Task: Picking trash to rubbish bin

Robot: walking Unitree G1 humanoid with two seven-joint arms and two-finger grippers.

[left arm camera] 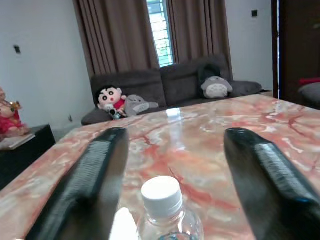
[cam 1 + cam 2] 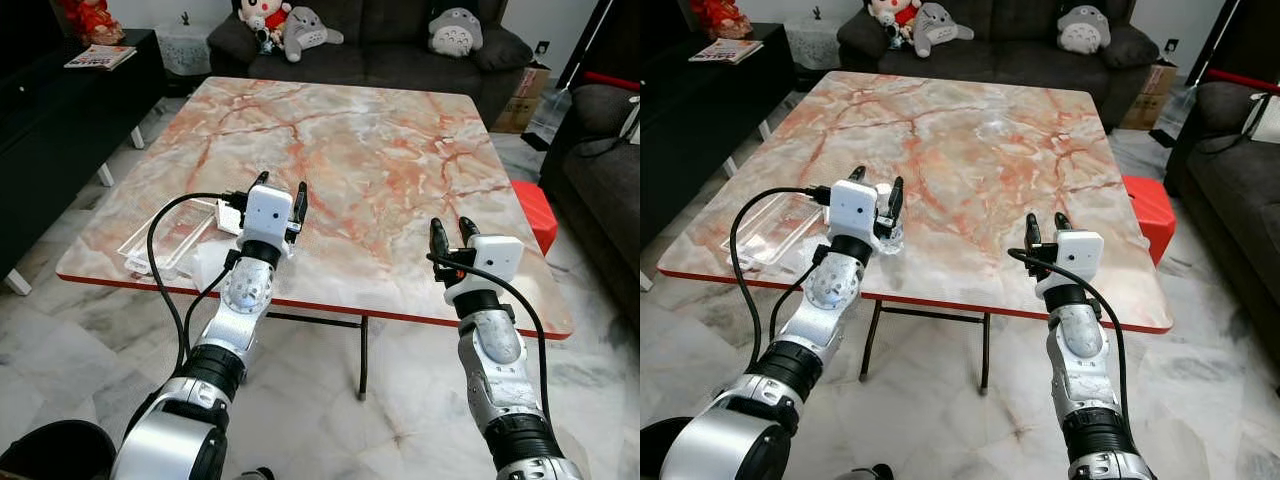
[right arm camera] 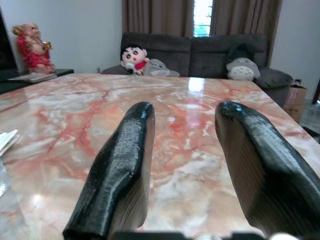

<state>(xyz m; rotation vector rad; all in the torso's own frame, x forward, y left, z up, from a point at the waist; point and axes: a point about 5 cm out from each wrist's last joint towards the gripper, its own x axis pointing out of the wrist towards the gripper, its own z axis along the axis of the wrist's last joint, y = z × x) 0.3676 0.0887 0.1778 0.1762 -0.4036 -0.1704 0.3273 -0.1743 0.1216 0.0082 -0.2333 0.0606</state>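
Clear plastic bottle (image 1: 167, 215) (white cap) stands near the marble counter's (image 2: 360, 150) front-left edge — between the left gripper's (image 2: 280, 193) spread fingers (image 1: 85, 180). Right gripper (image 2: 450, 233) hovers over the front-right edge, fingers apart, holding nothing.

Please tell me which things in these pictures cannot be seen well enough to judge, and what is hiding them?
- Clear bottle: left wrist view cuts off its body at the edge; in the eye views the left gripper covers most of it.
- Clear plastic tray: a cable crosses it; contents unclear.
- Magazine on the black cabinet: too small to read.
- Rubbish bin: cannot be made out.
- Right gripper: open above the marble table.
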